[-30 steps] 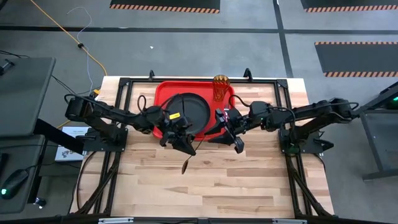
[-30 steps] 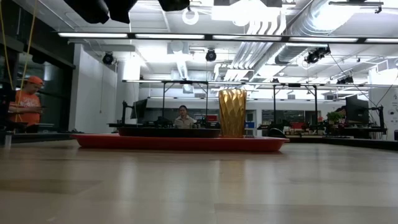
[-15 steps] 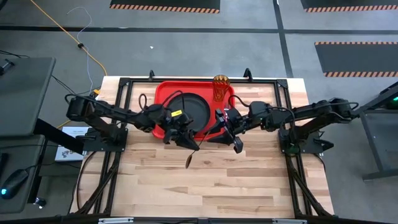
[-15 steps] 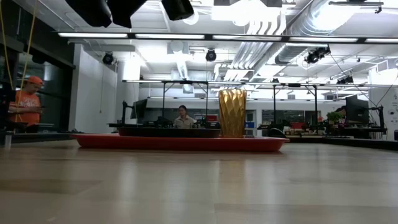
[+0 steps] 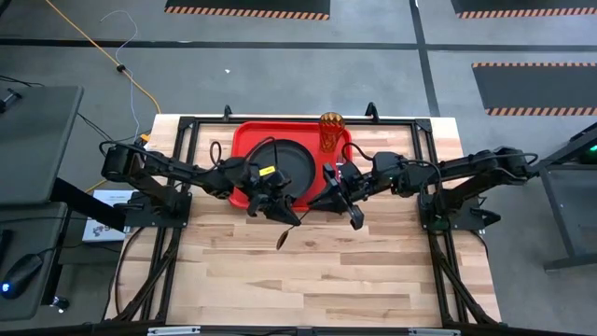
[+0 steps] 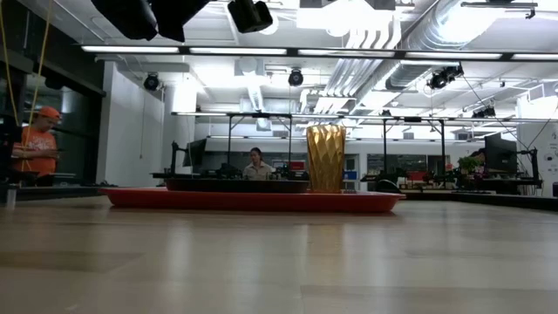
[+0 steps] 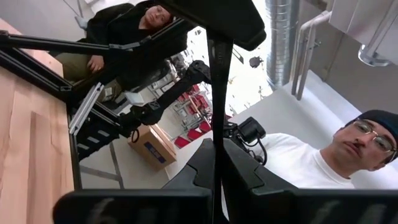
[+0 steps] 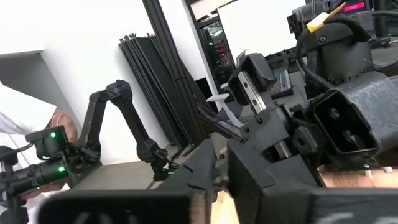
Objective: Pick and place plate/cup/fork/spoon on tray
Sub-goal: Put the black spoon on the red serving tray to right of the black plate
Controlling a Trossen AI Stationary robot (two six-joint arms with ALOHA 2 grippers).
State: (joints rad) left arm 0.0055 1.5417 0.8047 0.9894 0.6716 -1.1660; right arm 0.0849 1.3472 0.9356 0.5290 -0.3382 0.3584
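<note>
**Both grippers meeting over the tray's near edge, spoon in left**

The red tray (image 5: pixel 244 140) sits at the table's far centre. The plate (image 5: pixel 289 163) lies on it; the cup (image 5: pixel 330 132) stands upright at its far right corner. The left gripper (image 5: pixel 280 211) is clamped on the thin dark spoon (image 5: pixel 283 240), whose bowl hangs over bare wood just in front of the tray. The right gripper (image 5: pixel 347 211) faces it closely, fingers narrow, closing on the spoon's handle. People (image 6: pixel 255 163) are visible beyond the table.
</note>
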